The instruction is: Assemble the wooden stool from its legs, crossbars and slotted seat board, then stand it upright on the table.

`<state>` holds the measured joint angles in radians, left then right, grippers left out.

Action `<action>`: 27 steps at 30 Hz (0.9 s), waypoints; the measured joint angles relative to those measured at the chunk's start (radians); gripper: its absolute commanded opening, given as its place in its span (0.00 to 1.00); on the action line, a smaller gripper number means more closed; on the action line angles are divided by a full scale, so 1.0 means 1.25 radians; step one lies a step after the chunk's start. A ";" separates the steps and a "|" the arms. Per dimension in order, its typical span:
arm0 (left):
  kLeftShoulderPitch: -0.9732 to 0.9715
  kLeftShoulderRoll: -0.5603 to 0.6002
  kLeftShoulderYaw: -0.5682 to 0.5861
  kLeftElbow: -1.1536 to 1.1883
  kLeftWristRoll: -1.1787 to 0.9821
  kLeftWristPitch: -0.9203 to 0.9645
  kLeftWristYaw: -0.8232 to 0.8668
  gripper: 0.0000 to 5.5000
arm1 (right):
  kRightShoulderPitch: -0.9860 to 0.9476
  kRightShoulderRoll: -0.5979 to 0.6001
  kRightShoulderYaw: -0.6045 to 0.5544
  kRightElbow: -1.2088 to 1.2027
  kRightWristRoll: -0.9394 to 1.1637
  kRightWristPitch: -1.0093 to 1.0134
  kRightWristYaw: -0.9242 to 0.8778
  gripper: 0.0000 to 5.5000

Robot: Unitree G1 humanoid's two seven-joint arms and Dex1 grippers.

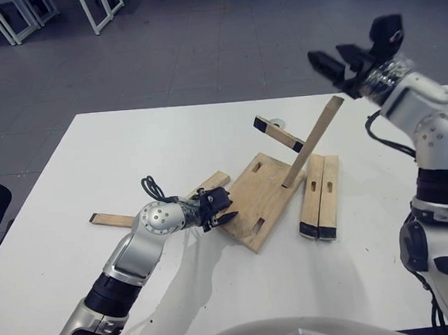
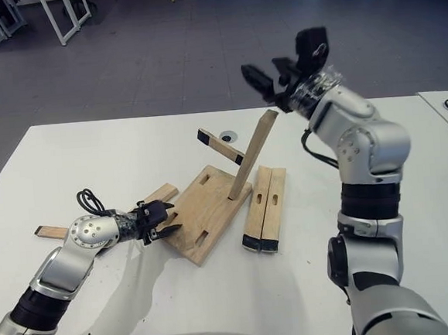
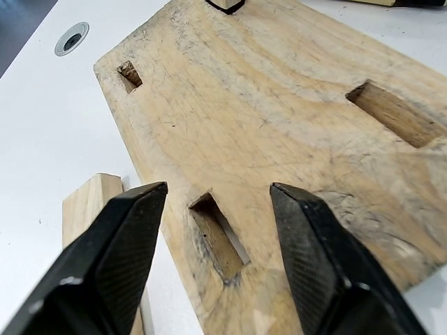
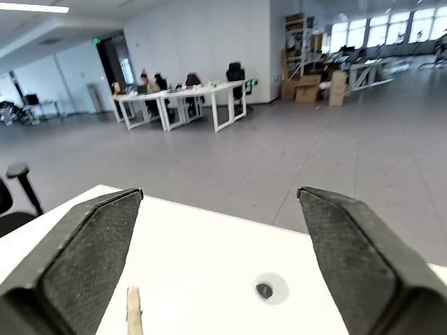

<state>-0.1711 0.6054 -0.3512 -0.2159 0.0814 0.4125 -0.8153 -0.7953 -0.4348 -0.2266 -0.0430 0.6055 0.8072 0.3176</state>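
At mid-worktop (image 1: pixel 70 187), note slotted seat board (image 1: pixel 261 199) lying flat, slots facing up. Note one leg (image 1: pixel 313 141) planted in a far slot and tilted, with a dark-tipped crossbar (image 1: pixel 278 133) meeting it partway up. Just beside the board's right edge, record two slotted legs (image 1: pixel 314 195) lying side by side, touching. Record left end effector (image 1: pixel 221 209) open, low over the board's near-left corner, fingers (image 3: pixel 119 244) straddling a slot, with a wooden bar (image 1: pixel 214 181) alongside. Record right end effector (image 1: pixel 338 59) open, gripping nothing, raised above the tilted leg's top and apart from it.
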 measured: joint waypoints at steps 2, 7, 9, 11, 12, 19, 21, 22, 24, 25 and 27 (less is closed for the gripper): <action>-0.001 -0.010 0.005 0.008 -0.002 -0.006 0.014 0.50 | -0.024 0.001 -0.052 -0.047 0.029 0.000 -0.029 0.75; 0.002 -0.065 0.119 0.031 -0.061 0.002 0.096 0.50 | 0.163 0.032 -0.109 -0.173 0.018 -0.040 -0.094 0.75; 0.001 -0.060 0.156 0.045 -0.062 -0.008 0.109 0.50 | 0.298 0.047 -0.108 -0.213 -0.008 -0.047 -0.106 0.75; 0.003 -0.041 0.158 0.058 -0.055 -0.031 0.106 0.50 | 0.382 0.048 -0.094 -0.261 -0.028 -0.061 -0.103 0.75; 0.011 -0.021 0.158 0.074 -0.044 -0.046 0.103 0.50 | 0.455 0.046 -0.075 -0.285 -0.044 -0.071 -0.091 0.75; 0.082 0.000 0.143 0.141 -0.010 -0.108 0.109 0.50 | 0.783 0.018 0.067 -0.319 -0.138 -0.115 0.009 0.75; 0.083 -0.001 0.144 0.141 -0.010 -0.112 0.120 0.50 | 0.819 -0.005 0.109 -0.338 -0.169 -0.124 0.029 0.75; 0.086 -0.003 0.144 0.141 -0.009 -0.114 0.123 0.50 | 0.837 -0.016 0.130 -0.342 -0.187 -0.130 0.038 0.75; 0.099 -0.006 0.141 0.142 -0.008 -0.116 0.124 0.50 | 0.873 -0.041 0.157 -0.345 -0.224 -0.138 0.047 0.75; 0.102 -0.006 0.138 0.142 -0.008 -0.116 0.124 0.50 | 0.875 -0.051 0.161 -0.352 -0.238 -0.139 0.049 0.75; 0.106 -0.006 0.137 0.140 -0.008 -0.117 0.127 0.50 | 0.886 -0.080 0.165 -0.359 -0.264 -0.155 0.054 0.75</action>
<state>-0.0385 0.5983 -0.1803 -0.0404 0.0717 0.2658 -0.6571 0.3122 -0.5342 -0.0201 -0.4912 0.2754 0.6131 0.3857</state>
